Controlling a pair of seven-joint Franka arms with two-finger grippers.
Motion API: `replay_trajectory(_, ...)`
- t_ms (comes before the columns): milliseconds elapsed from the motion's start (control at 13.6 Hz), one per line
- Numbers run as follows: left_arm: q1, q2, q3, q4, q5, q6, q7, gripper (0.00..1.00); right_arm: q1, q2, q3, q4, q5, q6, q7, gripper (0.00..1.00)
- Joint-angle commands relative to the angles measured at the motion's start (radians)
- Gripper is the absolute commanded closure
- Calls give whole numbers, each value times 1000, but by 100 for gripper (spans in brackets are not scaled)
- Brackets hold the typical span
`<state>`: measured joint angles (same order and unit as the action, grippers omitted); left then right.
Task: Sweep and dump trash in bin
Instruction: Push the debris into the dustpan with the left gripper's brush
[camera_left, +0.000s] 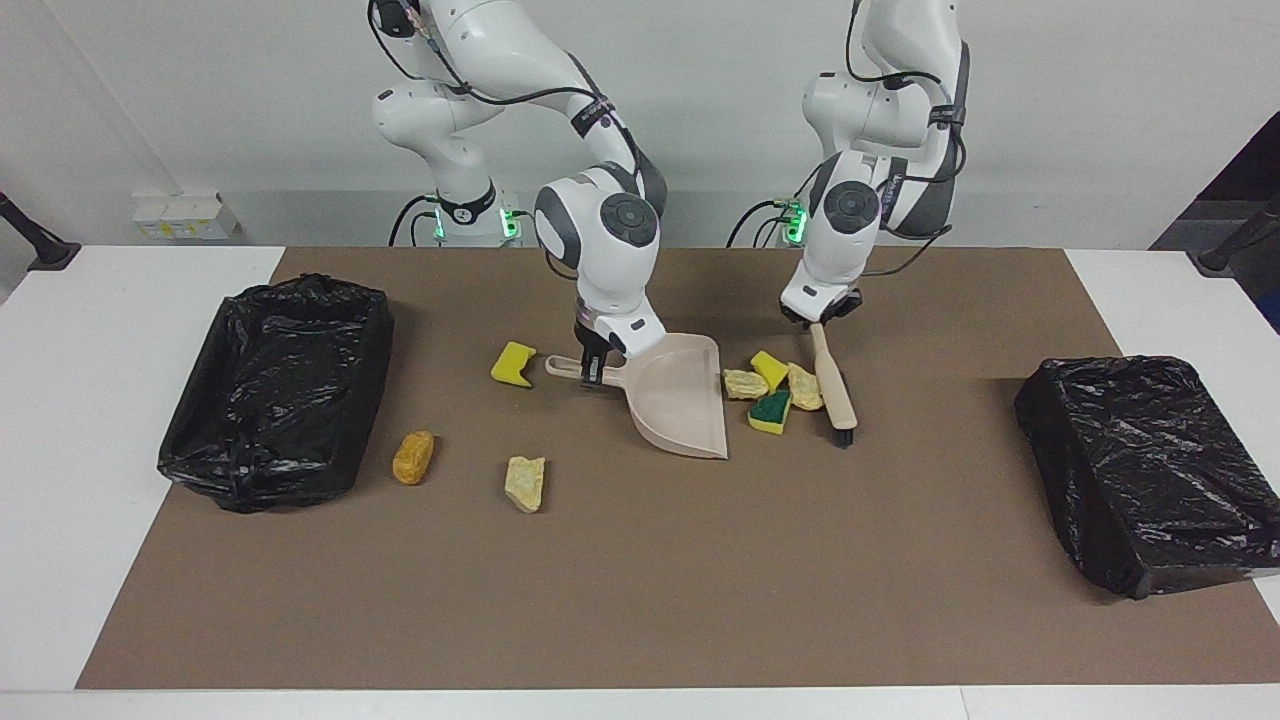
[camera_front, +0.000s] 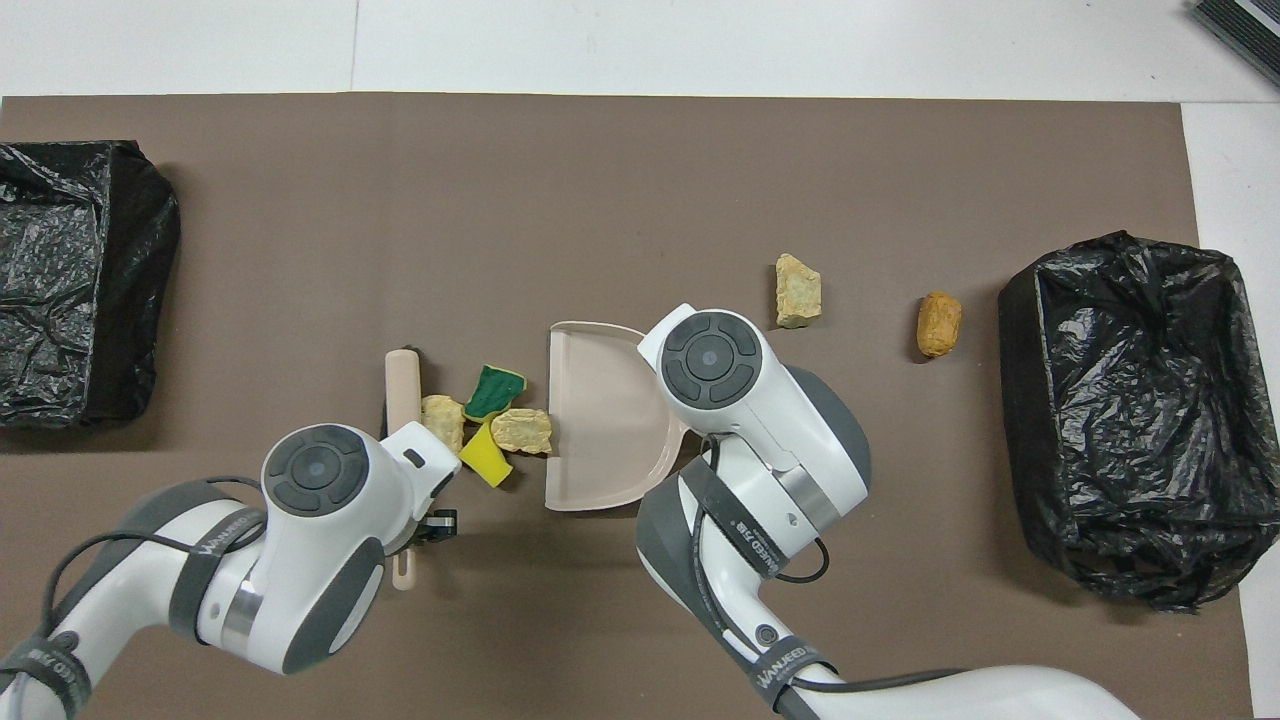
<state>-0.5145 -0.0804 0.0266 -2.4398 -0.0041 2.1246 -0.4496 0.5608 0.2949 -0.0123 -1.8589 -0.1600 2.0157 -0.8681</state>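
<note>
Trash: four small scraps, two beige stone-like chunks, a yellow sponge bit and a green-topped sponge bit, sit bunched just beside the open mouth of the beige plastic dustpan, none inside it yet. Your left gripper is clamped on the handle of the beige wooden brush, whose head presses the cluster on its side away from the dustpan. Your right gripper pinches the dustpan's handle, lip on the brown mat.

Judged risk: scraps may jam at the dustpan's lip or slip past the brush ends if the pan lifts or the stroke runs slantwise.

Three scraps lie apart from the dustpan toward the right arm's end: a plain yellow sponge bit, a beige chunk, an orange-brown lump. The black-bagged bin stands past them; a second bagged bin sits at the left arm's end. Nothing blocks the sweep.
</note>
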Motion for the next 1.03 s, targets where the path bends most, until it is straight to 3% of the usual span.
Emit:
replay_trajectory(0, -114, 73, 13, 57, -92, 27, 8, 100, -4, -19, 3, -23, -23, 12, 32, 100)
replay_trajectory(367, -257, 119, 13, 172, -198, 49, 6, 100, -4, -19, 3, -22, -21, 12, 32, 100)
replay_trajectory(954, -262, 79, 27, 234, -183, -84, -172, 100, -4, -17, 3, -22, -18, 12, 32, 100)
